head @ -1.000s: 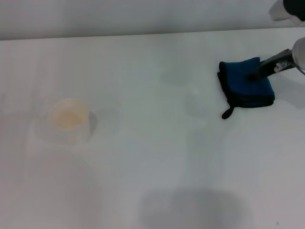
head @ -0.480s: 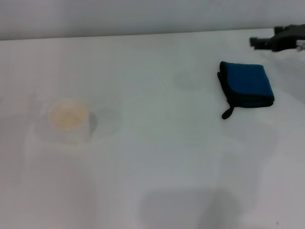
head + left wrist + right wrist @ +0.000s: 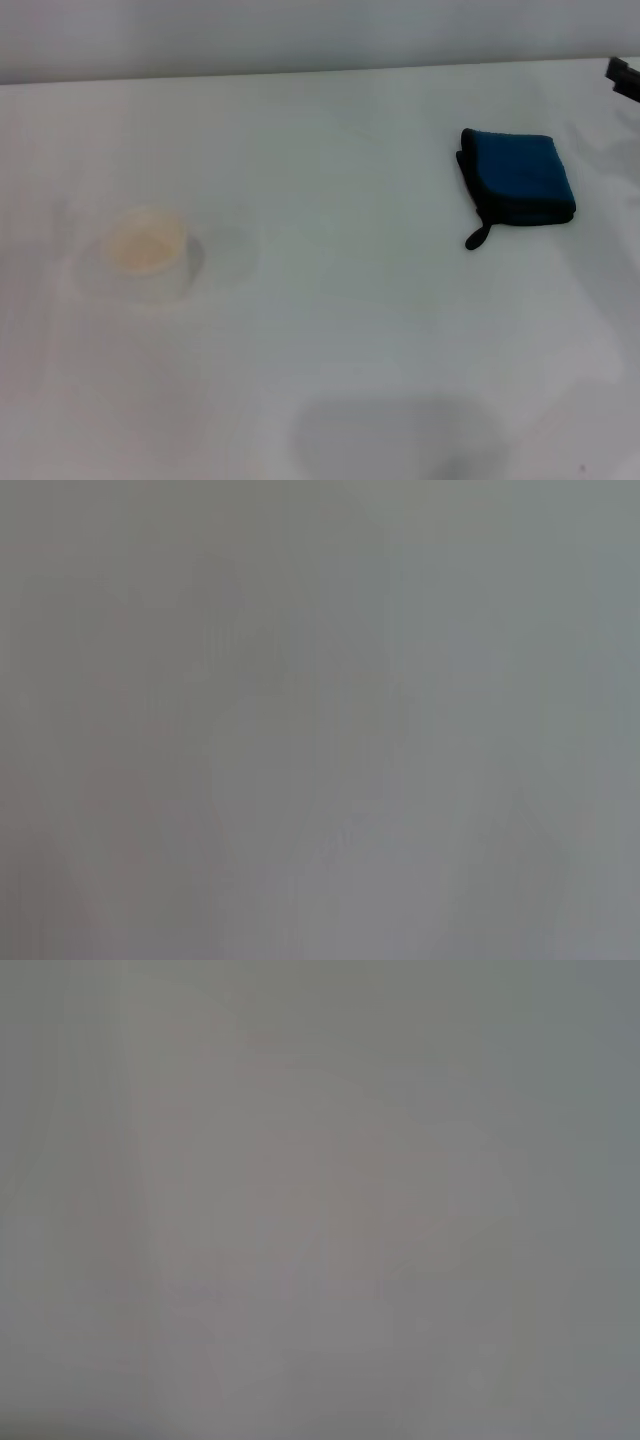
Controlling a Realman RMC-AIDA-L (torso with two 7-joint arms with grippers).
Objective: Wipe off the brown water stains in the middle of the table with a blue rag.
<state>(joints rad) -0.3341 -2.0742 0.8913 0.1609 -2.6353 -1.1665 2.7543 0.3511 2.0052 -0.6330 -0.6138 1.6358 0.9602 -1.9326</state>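
The blue rag (image 3: 518, 178) lies folded flat on the white worktop (image 3: 330, 330) near its far right corner, loop tail toward the near edge. No brown stain shows mid-worktop. A paper cup (image 3: 146, 248) stands toward the left edge. The right end effector (image 3: 624, 78) barely shows at the right edge, clear of the rag; its opening cannot be told.

- No text, label, brand, number or sign can be read anywhere.
- The folded bright blue cloth rag with black edging (image 3: 518, 177) bears no legible marking.
- The plain white smooth surface (image 3: 330, 330) carries no writing.
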